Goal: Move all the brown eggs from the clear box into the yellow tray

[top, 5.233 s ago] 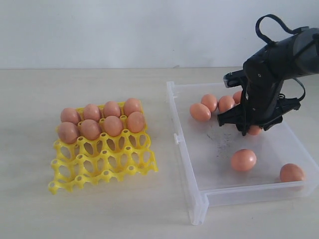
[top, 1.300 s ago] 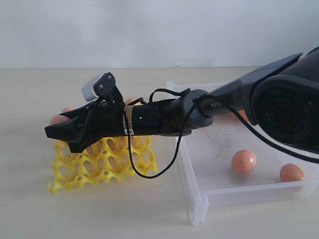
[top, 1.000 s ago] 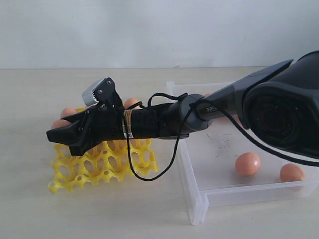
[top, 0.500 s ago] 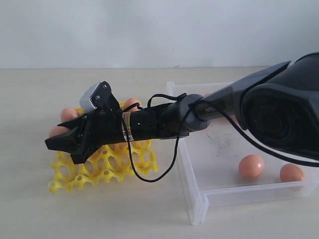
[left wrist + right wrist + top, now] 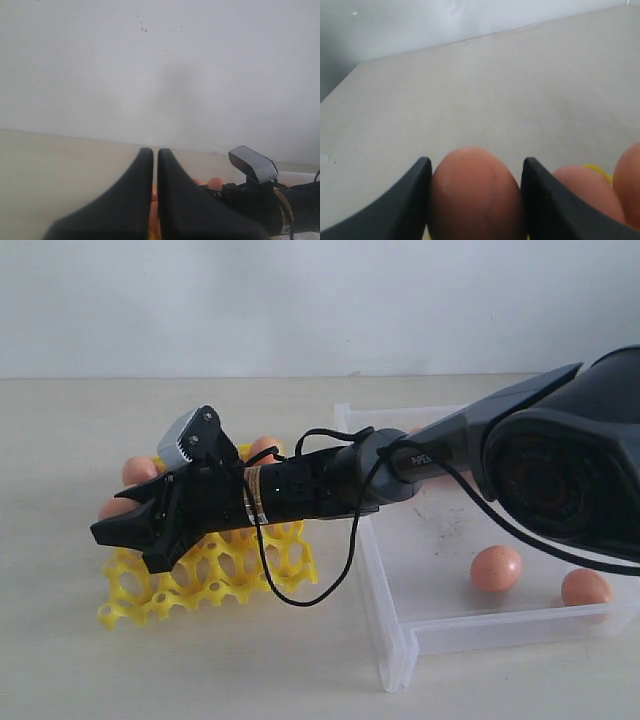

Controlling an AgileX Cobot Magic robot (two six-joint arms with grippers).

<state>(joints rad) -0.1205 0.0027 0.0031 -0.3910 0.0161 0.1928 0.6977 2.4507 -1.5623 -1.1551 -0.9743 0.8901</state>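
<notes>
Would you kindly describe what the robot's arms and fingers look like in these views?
The right arm is a black, rounded tube with white lettering, a yellowish label band, a loose black cable looping beneath it and a silver-grey camera at the wrist. The right fingers and left fingers are matte black, tapered wedges.

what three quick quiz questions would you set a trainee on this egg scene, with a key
1. How many loose eggs show in the clear box in the exterior view?
2. True or false: the right gripper is empty.
3. Where does the right gripper hang? A) over the clear box B) over the yellow tray C) over neither
Key: 1: two; the arm hides the box's far part. 2: false, it is shut on a brown egg. 3: B.
</notes>
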